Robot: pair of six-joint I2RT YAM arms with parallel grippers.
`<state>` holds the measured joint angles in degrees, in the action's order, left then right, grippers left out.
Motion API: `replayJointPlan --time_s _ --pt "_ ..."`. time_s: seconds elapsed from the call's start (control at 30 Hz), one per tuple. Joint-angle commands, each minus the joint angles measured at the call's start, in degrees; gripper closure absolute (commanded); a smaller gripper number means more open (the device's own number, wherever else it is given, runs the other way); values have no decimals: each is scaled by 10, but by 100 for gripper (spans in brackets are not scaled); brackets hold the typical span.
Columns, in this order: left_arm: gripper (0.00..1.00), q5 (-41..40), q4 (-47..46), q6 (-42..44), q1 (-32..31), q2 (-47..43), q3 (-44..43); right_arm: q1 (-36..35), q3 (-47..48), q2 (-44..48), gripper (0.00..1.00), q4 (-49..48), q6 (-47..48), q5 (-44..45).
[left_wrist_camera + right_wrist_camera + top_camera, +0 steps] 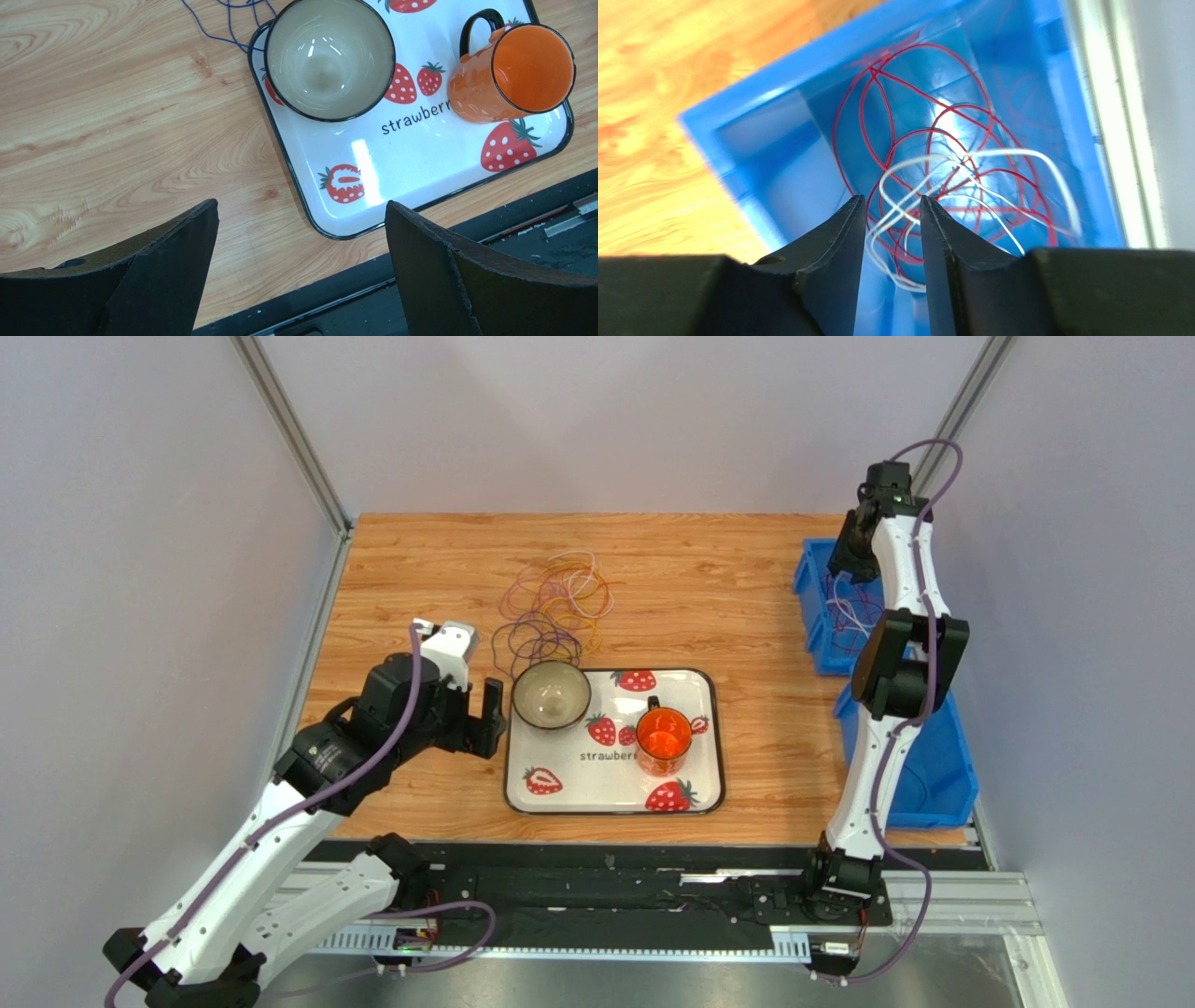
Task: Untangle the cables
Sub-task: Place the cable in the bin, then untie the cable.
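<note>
A tangle of purple, orange and yellow cables [558, 609] lies on the wooden table behind the bowl; a few purple strands [226, 28] show at the top of the left wrist view. My right gripper [846, 560] hangs over the far blue bin [809, 571]. Its jaws [892, 199] stand a little apart, open, with nothing pinched. Red cable loops [913, 84] and white ones [990, 157] lie in the bin below them. My left gripper [488, 717] is wide open [300, 204] and empty above the table, left of the tray.
A strawberry-print tray [613, 798] holds a beige bowl [550, 695] and an orange mug [664, 735]. A second blue bin [919, 763] sits nearer on the right edge. Metal frame posts and white walls enclose the table.
</note>
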<state>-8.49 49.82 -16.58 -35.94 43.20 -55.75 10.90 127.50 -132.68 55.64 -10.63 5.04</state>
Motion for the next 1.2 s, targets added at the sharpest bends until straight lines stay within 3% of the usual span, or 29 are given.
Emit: replayJointPlan --time_s 0.0,0.33,0.47,0.83,0.97,1.17 --pt "4 -2 -22 7 3 -6 3 -10 61 66 60 31 20 34" --pt "4 5 -23 5 3 -7 5 -30 55 153 57 46 18 30" --pt "4 3 -22 5 2 0 5 -52 16 205 56 35 -3 -11" --pt "4 10 -21 1 2 8 4 -209 -306 440 52 -99 -58 -64" --pt "4 -1 -20 -1 3 23 1 -279 -470 516 51 -158 -85 -65" --pt "6 -15 -14 -13 2 43 -3 -344 -601 607 49 -210 -115 -59"
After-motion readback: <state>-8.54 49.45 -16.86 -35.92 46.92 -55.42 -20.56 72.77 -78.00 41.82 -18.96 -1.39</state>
